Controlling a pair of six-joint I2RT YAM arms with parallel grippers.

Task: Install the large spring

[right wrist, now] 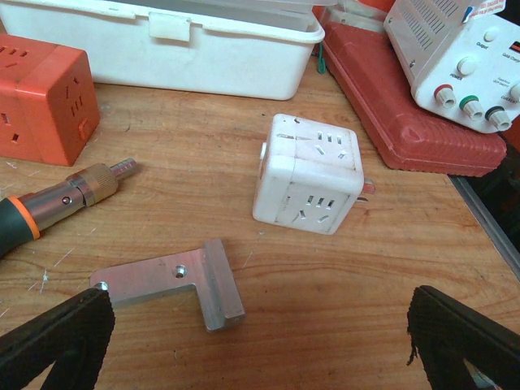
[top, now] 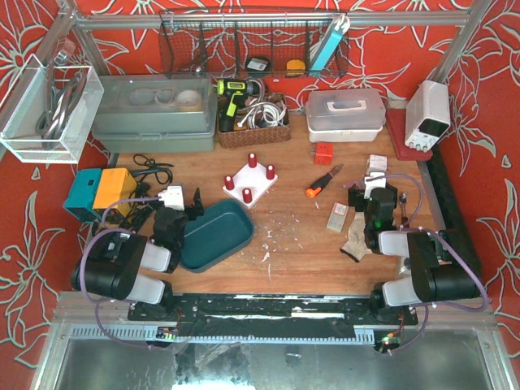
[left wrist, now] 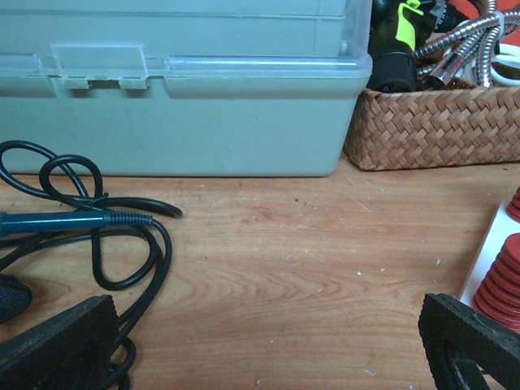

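A white base plate (top: 249,184) with several red pegs (top: 253,160) stands on the table's middle. Its edge and ribbed red pegs (left wrist: 502,283) show at the right of the left wrist view. I see no spring in any view. My left gripper (top: 189,205) is open and empty over bare wood, left of the plate, with dark pads (left wrist: 55,341) wide apart. My right gripper (top: 378,196) is open and empty, with an aluminium L bracket (right wrist: 175,281) and a white socket cube (right wrist: 309,175) ahead of it.
A teal tray (top: 216,234) lies by the left arm, with black cables (left wrist: 89,236) to its left. A grey box (left wrist: 179,97) and a wicker basket (left wrist: 439,126) stand behind. There is also a screwdriver (right wrist: 49,205), an orange cube (right wrist: 41,97), a white box (right wrist: 179,45) and a red case (right wrist: 414,122).
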